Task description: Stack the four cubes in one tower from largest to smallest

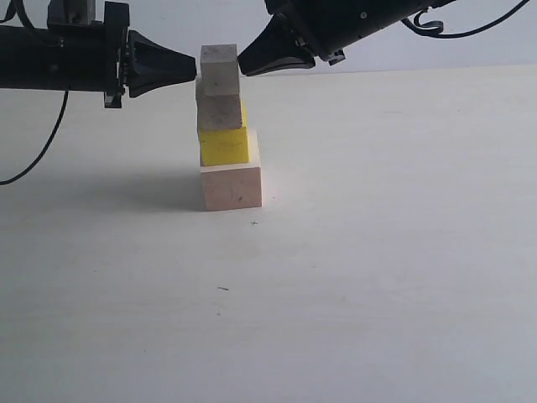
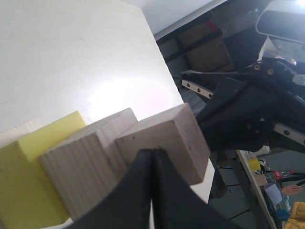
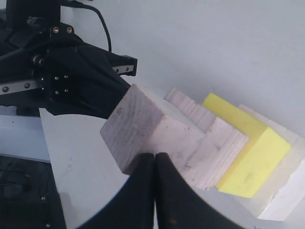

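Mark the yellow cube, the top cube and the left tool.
yellow cube [image 1: 224, 145], exterior view, middle of its front face
top cube [image 1: 218, 60], exterior view, middle of its front face
left tool [image 1: 191, 67], exterior view, at its closed fingertips

**White table, bare wall, storage beyond the edge**

A matte white tabletop [image 1: 394, 302] fills the exterior view under even light and meets a pale, bare wall [image 1: 478, 42] toward 12 o'clock. A soft shadow [image 1: 126, 189] lies on the surface at 9 o'clock, and a tiny dark fleck [image 1: 222, 288] sits toward 7 o'clock. The left wrist view catches a bright glare [image 2: 128, 95] on the table, with brown cardboard boxes [image 2: 209, 50] on dark shelving past its edge.
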{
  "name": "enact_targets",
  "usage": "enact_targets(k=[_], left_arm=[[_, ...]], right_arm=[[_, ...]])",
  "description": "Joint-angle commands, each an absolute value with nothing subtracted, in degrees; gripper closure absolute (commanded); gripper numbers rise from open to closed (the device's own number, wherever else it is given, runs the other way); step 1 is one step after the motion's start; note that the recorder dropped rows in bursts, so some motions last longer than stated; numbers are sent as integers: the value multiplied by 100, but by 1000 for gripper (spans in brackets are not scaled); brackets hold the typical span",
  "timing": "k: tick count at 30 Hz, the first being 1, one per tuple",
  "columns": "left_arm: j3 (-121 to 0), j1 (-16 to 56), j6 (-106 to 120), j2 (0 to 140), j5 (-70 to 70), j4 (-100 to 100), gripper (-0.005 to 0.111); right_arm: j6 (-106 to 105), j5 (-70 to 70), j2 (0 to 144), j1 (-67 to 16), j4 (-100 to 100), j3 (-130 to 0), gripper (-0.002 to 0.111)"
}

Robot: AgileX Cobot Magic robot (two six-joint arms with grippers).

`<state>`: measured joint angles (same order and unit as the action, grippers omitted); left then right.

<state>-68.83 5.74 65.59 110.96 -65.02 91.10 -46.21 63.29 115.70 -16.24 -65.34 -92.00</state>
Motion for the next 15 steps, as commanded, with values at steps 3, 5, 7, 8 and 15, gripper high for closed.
enact_targets(k=[3, 5, 7, 8, 15], left_arm=[[-6925, 564, 6559, 11035, -6580, 9203, 107], [-6925, 564, 6559, 11035, -6580, 9203, 107], [-6925, 564, 6557, 11035, -6605, 9203, 107], [-6925, 564, 6557, 11035, -6614, 9203, 107], [-6925, 564, 6557, 11035, -6746, 9191, 107]], right_arm=[[-4714, 6351, 11538, -1702, -6593, -9238, 108], [-4737, 6326, 11553, -1764, -6570, -9238, 108], [-4737, 6327, 11587, -1764, -6557, -9238, 108], [-4737, 6327, 11587, -1764, -6557, -9238, 108], [-4737, 6195, 11589, -1751, -6546, -9238, 108]])
